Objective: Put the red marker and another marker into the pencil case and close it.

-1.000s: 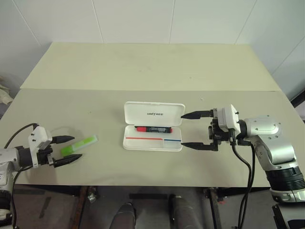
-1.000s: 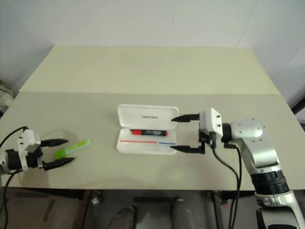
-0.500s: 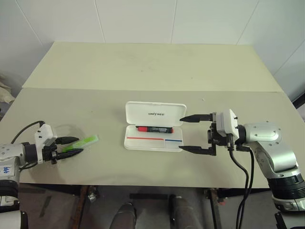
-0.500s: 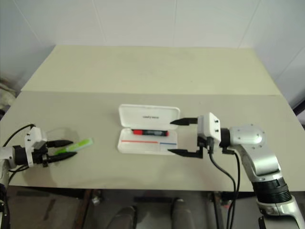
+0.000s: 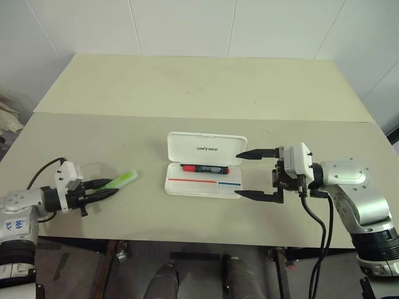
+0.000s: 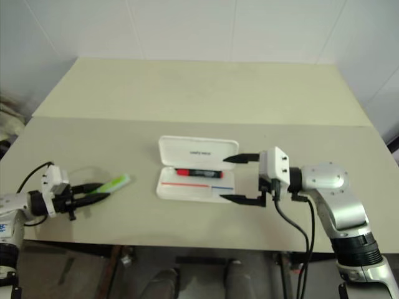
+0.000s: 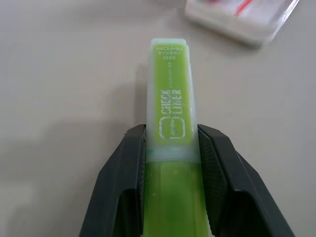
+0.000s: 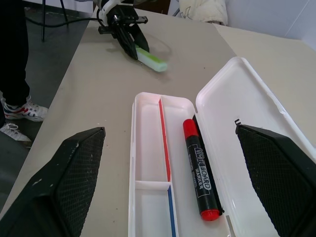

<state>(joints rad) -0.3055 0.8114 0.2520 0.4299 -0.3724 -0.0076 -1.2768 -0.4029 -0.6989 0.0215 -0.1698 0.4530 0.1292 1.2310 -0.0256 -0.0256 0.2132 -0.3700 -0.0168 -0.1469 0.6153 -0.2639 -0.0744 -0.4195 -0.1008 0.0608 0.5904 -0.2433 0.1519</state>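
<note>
The left claw (image 5: 103,189) pinches the lime-green highlighter (image 5: 123,179) by its rear end, tip aimed toward the open pencil case (image 5: 204,167) at mid-counter (image 5: 187,87); the red marker (image 5: 204,169) already lies in the tray's rear slot; the right claw (image 5: 252,174) hangs wide, empty, just beside the case's right end; the carry will likely go best with the highlighter kept level and set down in the free front compartment, clear of the raised lid.
</note>
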